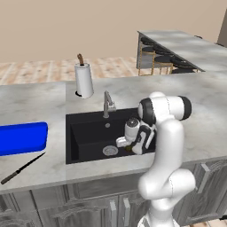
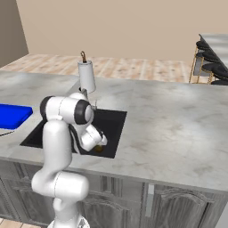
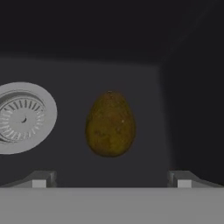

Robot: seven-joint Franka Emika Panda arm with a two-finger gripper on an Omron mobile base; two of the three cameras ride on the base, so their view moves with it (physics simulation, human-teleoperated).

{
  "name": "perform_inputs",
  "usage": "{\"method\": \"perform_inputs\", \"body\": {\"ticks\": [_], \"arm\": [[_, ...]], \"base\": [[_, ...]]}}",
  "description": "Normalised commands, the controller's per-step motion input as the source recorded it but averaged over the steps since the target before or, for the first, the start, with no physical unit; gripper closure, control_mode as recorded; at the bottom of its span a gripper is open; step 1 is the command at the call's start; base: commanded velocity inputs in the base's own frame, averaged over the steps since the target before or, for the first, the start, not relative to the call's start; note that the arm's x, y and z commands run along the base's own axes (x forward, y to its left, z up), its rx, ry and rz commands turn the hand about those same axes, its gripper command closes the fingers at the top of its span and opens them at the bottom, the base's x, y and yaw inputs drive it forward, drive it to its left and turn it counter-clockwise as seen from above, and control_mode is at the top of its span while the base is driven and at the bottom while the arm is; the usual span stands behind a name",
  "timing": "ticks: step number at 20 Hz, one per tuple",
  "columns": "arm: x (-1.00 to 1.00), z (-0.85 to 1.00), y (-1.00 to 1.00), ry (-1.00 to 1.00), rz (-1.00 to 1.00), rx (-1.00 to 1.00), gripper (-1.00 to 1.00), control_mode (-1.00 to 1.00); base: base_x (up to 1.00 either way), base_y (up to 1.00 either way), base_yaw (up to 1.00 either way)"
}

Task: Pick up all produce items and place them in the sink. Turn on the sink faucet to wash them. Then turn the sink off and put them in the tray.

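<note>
Produce here numbers one: a single egg-shaped, brownish-yellow mottled item lying on the floor of the black rectangular recessed sink, beside the one round silver drain and apart from it, towards the sink's right wall as seen from the left base view. Down inside that sink hangs the white arm's two-finger gripper, its two light grey fingertips spread wide with nothing between them; in the hand view the produce item sits ahead of the tips, roughly centred in the gap and not touching either. In the left base view the item shows as a small brownish spot just under the hand, next to the drain; in the right base view it peeks out below the hand at the sink's near edge. One small grey metal faucet with an upright stem stands at the sink's back rim, on the grey marbled counter. Behind the sink stands one white paper-towel roll on its holder. Left of the sink rests one bright blue flat tray with rounded corners, and in front of that tray lies one dark-handled knife, slanted on the counter.
</note>
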Motion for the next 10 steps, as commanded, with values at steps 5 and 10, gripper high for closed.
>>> {"method": "perform_inputs", "body": {"ticks": [5,10], "arm": [[0.18,-0.16,0.00,0.00,0.00,0.00,-1.00,-1.00],[0.13,-0.14,-0.01,0.00,0.00,0.00,-1.00,-1.00]], "base": [[0.00,0.00,0.00],[0.00,0.00,0.00]]}}
